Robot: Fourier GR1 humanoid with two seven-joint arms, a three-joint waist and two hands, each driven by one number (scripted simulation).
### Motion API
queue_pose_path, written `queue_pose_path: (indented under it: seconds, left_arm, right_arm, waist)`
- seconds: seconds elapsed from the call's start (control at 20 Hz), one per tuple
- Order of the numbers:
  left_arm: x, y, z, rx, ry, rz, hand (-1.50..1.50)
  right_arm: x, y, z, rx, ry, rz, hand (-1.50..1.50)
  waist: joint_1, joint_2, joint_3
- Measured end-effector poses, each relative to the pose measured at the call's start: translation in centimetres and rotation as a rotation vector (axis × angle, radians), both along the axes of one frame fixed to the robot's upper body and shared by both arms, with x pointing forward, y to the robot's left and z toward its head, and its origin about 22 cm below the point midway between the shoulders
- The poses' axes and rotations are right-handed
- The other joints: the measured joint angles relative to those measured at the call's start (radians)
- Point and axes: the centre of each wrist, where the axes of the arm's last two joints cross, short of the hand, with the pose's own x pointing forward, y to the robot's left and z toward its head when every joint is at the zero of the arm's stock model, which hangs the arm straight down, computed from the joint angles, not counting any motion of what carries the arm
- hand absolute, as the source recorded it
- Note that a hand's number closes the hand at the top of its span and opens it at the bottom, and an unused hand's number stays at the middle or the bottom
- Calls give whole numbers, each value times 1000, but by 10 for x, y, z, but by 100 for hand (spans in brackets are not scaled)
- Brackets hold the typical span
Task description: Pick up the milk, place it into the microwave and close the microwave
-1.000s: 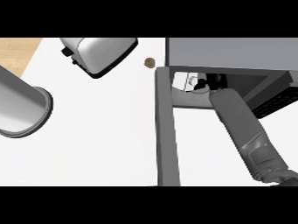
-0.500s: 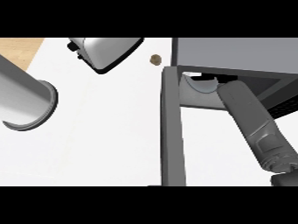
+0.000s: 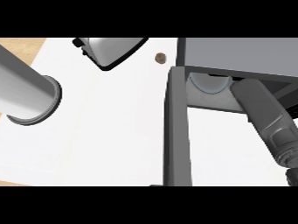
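Since 1 s ago your right hand has stayed inside the dark grey box-shaped microwave [image 3: 241,52]. You cannot tell its grip.

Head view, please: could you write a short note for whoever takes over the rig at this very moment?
Left hand: not in view. The left forearm does not show either.
Right hand: hidden. The right forearm reaches into the open front of the microwave.
Milk: not clearly seen. A pale round shape sits inside, beside the forearm's far end; I cannot tell whether it is the milk.
Door: open, edge-on at the left of the opening.
Left to do: check that the milk is inside, draw the arm out, close the door.
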Motion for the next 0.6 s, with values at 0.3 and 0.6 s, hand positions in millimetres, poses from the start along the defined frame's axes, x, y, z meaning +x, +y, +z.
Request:
queue_pose_path:
  seconds: [0.3, 0.6]
  left_arm:
    - [4, 2, 4, 35, 10, 5, -150]
    - [11, 1, 1, 52, 18, -20, -150]
  right_arm:
    - [-2, -21, 0, -71, 27, -140, -150]
    - [2, -4, 4, -70, 9, -40, -150]
  waist:
    - [11, 2, -1]
    - [14, 5, 2]
